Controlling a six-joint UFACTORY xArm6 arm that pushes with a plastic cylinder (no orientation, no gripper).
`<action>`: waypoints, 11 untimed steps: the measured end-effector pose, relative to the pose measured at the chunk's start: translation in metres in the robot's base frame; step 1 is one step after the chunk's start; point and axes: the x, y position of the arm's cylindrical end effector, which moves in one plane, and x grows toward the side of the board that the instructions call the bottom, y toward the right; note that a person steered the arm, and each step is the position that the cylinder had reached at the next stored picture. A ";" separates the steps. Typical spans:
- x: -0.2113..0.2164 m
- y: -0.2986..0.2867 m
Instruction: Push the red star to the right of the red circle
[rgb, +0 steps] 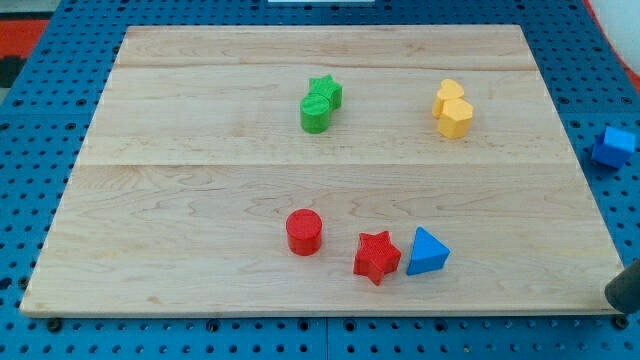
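The red star (376, 256) lies near the board's bottom edge, just right of and slightly below the red circle (304, 232), with a small gap between them. A blue triangle (427, 252) stands just right of the star, with a narrow gap between them. A dark rounded shape at the view's bottom right corner is my rod; my tip (616, 298) is off the board's corner, far to the right of the star and the triangle. It touches no block.
A green star (326, 90) and a green circle (315, 114) touch each other at the top middle. Two yellow blocks (453, 108) sit together at the top right. A blue block (613, 145) lies off the wooden board (150, 200) on the blue pegboard, right.
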 end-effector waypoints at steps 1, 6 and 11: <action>0.000 -0.051; -0.069 -0.216; -0.065 -0.317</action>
